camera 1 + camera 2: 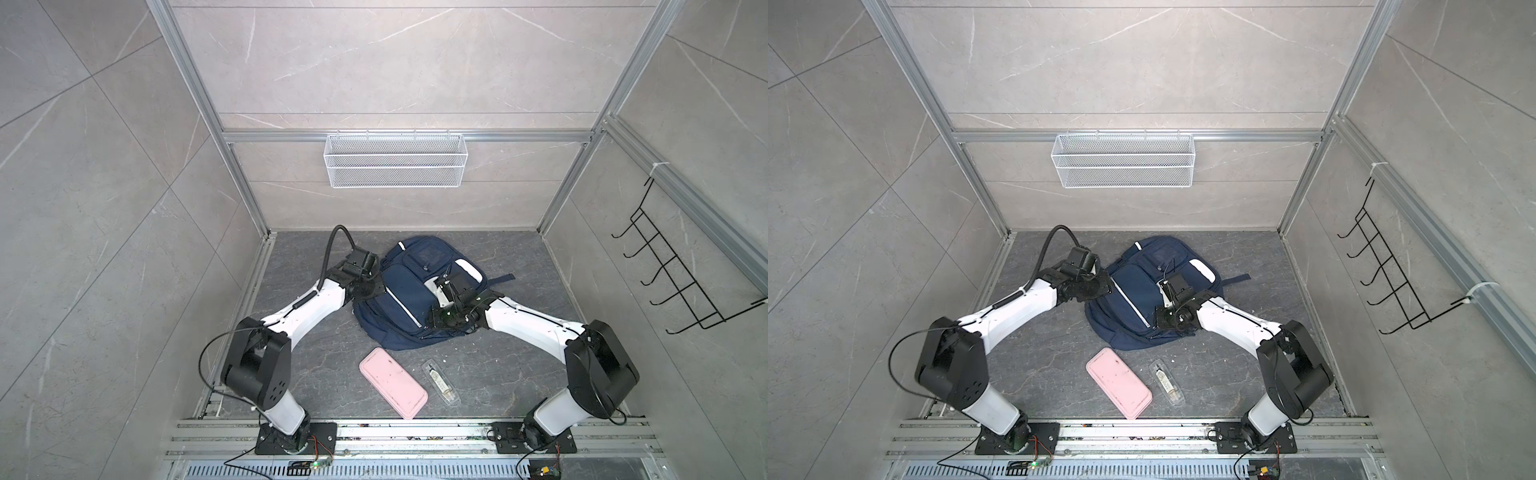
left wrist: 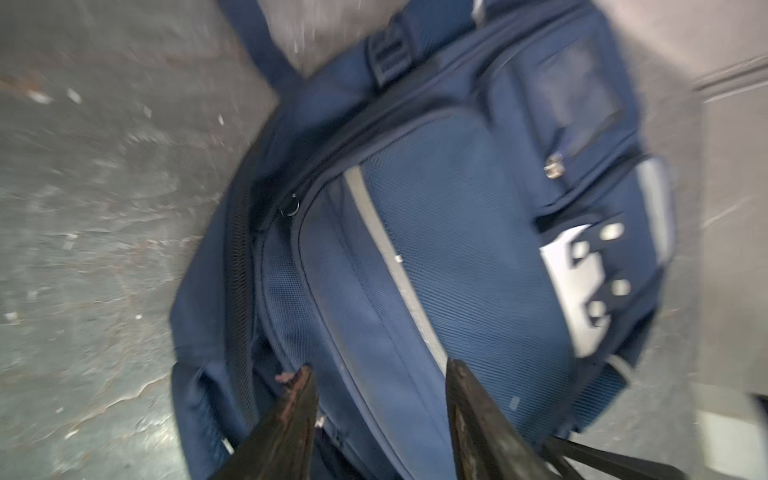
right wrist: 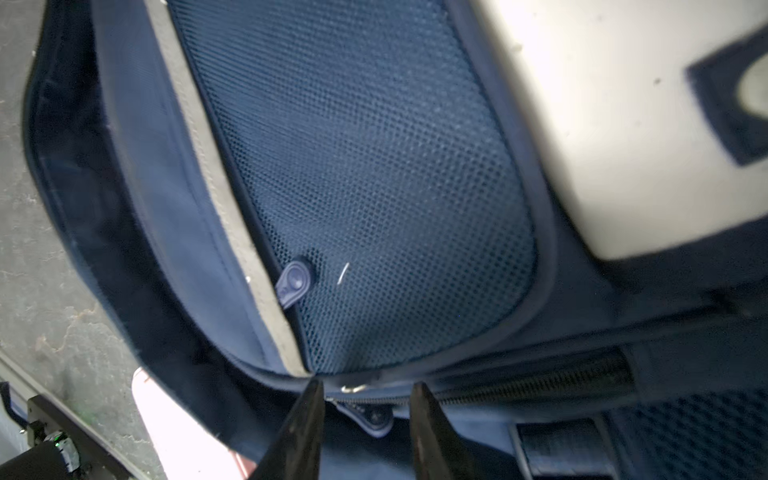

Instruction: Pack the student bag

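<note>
Student bag [image 1: 399, 291]: white patch [image 2: 582, 286] with navy squares and pale dots, blurred. White strip inside the clear packet [image 1: 440, 382], print too small to read.

Shown in both top views only: bag lying front up on the dark table [image 1: 324, 374], between the two arms, toward the back wall. Pink case [image 1: 392, 382] and clear packet side by side near the bag's lower edge, apart from it. Wire basket [image 1: 395, 160] on the back wall, black hook rack [image 1: 673, 270] on the right wall.

From the left wrist alone: metal zip ring [image 2: 291, 205] beside a silver stripe [image 2: 374, 216]. From the right wrist alone: blue mesh panel [image 3: 365, 166] with a zip pull [image 3: 295, 282] lying on it.

Left gripper [image 2: 380, 370]: jaws well parted over the bag's front panel, nothing clamped. Touching the fabric or not, cannot tell. Right gripper [image 3: 368, 386]: narrower gap, jaws still apart at the zip line below the mesh panel. Second zip pull [image 3: 372, 415] seen in the gap, not clamped.
</note>
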